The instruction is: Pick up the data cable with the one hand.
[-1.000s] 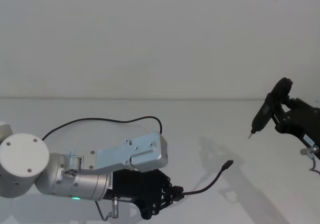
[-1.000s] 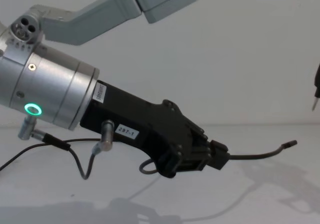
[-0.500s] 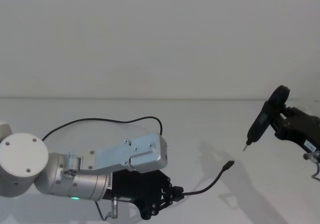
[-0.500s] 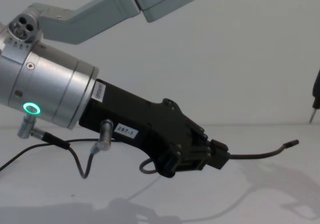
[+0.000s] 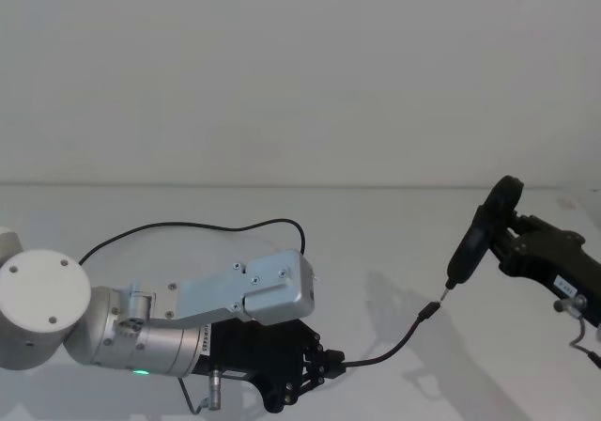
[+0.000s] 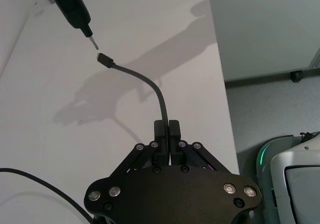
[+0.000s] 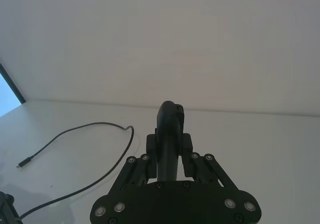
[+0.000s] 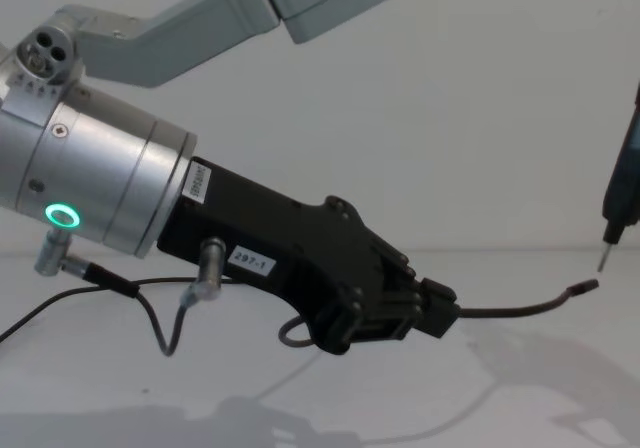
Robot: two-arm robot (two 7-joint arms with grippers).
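While clamped between the left gripper's [image 8: 432, 311] fingers [image 6: 165, 134] above the desk [image 5: 376, 224], data cable [image 8: 520, 308] plug near the right gripper's [image 5: 512, 242] clamped tool [image 5: 467, 250] tip, so could get knocked, slip.

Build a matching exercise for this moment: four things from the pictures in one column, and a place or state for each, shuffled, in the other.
Things:
1. left pincer
2. data cable
3. right pincer
4. pen-like black tool

Places or states:
A. tip poised just above the cable's plug
B. shut on the cable, low at the near edge of the table
C. free end arches up off the table, plug in the air
D. shut on the tool, at the right of the head view

Pairs: 1-B, 2-C, 3-D, 4-A
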